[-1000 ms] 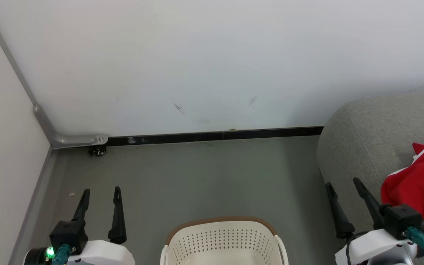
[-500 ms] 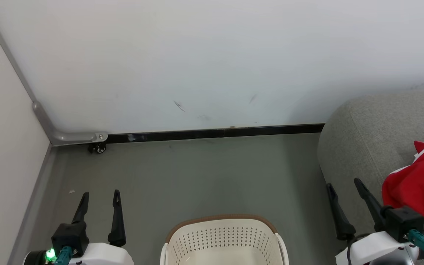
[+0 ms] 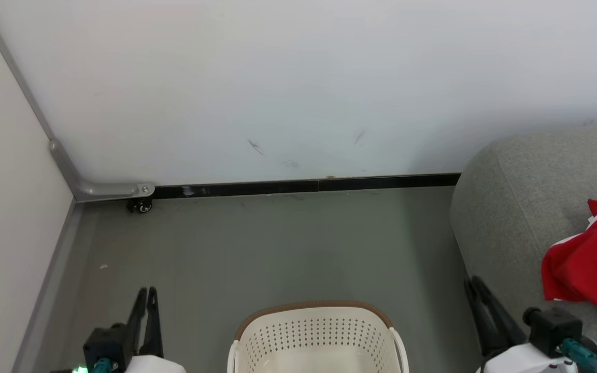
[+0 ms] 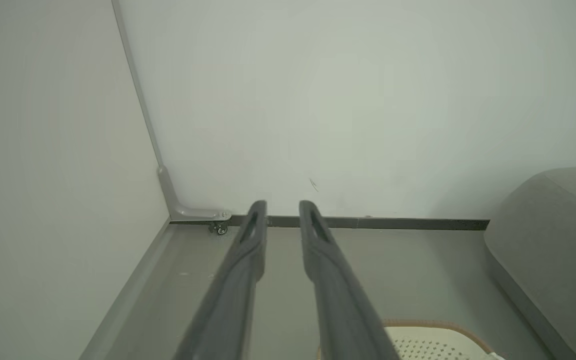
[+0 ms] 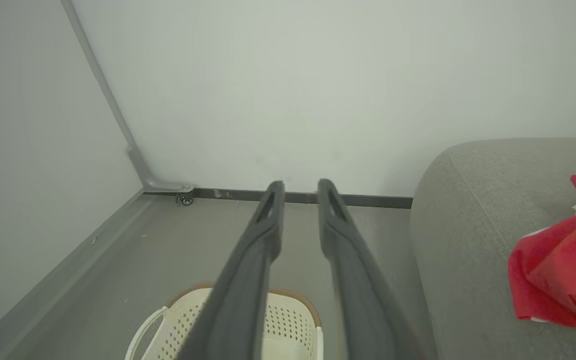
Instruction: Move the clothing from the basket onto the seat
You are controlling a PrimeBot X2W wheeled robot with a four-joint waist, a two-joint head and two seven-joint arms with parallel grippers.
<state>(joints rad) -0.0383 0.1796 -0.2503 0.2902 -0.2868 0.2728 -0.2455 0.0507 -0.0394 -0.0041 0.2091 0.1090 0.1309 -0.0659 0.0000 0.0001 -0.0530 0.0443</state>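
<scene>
Nearest, the left gripper (image 3: 147, 292) is seen low on the left, over the grey floor (image 3: 278, 243). Its two dark fingers are held close together with a thin gap between them, and nothing is gripped. The right gripper (image 3: 473, 282) is seen low on the right, just beside the side of the seat (image 3: 516, 207). Its fingers are held the same way, with a thin gap and nothing between them.

Between the two grippers, the basket (image 3: 311, 305) is stood on the floor. Its brown rim and its cream wall full of little holes are seen. A strip of floor is left between the basket and the seat.

A bit farther, the red clothing (image 3: 588, 259) with white trim is laid in a heap on top of the seat, back from its rounded end. It is well apart from the basket.

Farthest, a black strip (image 3: 303, 185) is run along the foot of the white wall (image 3: 278, 77). In the floor's far left corner, a bent metal bar (image 3: 107, 190) and a small wheel (image 3: 143, 206) are seen.
</scene>
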